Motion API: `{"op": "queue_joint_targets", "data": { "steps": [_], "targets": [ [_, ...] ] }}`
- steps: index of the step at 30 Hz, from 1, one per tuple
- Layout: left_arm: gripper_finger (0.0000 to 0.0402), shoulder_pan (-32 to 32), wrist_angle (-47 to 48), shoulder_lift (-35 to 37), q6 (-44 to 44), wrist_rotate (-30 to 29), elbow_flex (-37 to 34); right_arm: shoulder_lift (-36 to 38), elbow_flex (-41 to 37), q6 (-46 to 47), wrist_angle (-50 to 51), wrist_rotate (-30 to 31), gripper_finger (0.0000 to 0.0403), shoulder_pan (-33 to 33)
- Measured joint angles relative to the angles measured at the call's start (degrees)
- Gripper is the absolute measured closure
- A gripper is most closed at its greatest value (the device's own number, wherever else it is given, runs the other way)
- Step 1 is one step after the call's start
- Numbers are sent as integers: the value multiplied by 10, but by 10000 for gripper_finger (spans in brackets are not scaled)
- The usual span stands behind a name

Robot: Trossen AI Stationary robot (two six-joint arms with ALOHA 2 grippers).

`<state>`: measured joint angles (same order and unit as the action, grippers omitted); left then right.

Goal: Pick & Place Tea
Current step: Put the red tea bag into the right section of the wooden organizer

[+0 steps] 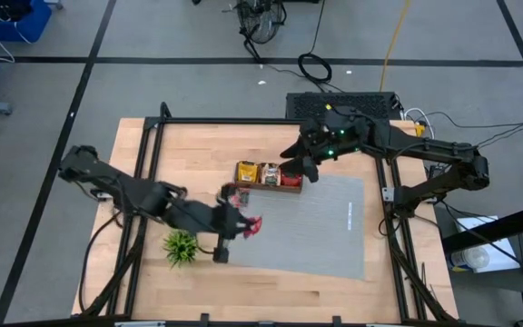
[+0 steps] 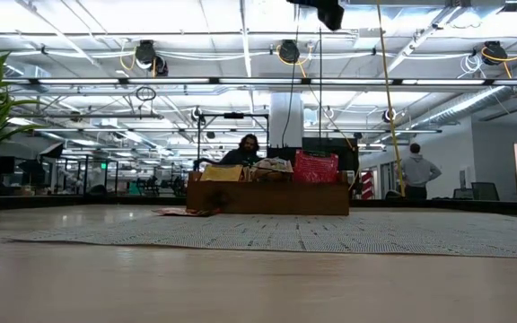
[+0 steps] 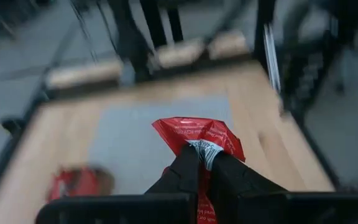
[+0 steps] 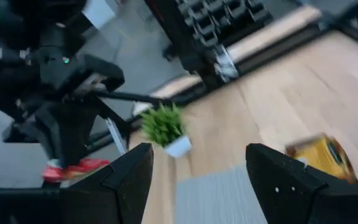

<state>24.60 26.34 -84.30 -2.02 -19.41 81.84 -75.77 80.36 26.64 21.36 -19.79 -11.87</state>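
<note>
While my left gripper [image 1: 246,226] hangs over the near-left part of the grey mat [image 1: 334,227], its fingers [image 3: 185,171] are pinched together on a red tea packet [image 3: 199,134]; the packet is crumpled and sticks out past the fingertips, clear of the mat below. From above, the same packet shows as a red spot at the tip of my left arm, just beside the small green plant [image 1: 181,246] that stands on the bare wood of the table [image 1: 243,291]. My right gripper [image 1: 300,164] holds its fingers wide apart with nothing between them, above the right end of the wooden tray [image 1: 268,187]. That tray sits at the far edge of the mat and carries more tea packets standing on edge: yellow ones [image 1: 247,173] at its left, brownish ones in the middle, red ones [image 1: 289,177] at its right. Seen level from the table top, the tray [image 2: 267,197] shows its long side with the packets rising above its rim, and one flat packet [image 2: 187,212] lies on the mat just beside its left end; its colour I cannot tell. Two persons are visible in the room beyond the table
</note>
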Motion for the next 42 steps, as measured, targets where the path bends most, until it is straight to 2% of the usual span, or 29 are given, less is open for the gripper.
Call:
{"op": "queue_joint_targets", "data": {
  "steps": [5, 11, 16, 20, 26, 34, 42],
  "targets": [
    [384, -15, -114, 31, 30, -22, 1, 0, 0, 0, -75, 0, 165, 21],
    [384, -36, -244, 45, 106, -8, 1, 0, 0, 13, -185, 0, 165, 47],
    [384, -55, -340, 44, 188, 46, 1, 0, 0, 25, -277, 0, 165, 61],
    [384, -68, -399, 46, 240, 113, 1, 0, 0, 42, -330, 0, 165, 65],
    [384, -97, -451, 45, 314, 223, 1, 0, 0, 53, -371, -42, 165, 65],
    [384, -158, -480, 45, 325, 336, 1, 0, 0, 56, -403, -104, 165, 84],
    [384, -182, -481, 45, 303, 350, 1, -13, 0, 56, -433, -99, 165, 90]
  ]
}}
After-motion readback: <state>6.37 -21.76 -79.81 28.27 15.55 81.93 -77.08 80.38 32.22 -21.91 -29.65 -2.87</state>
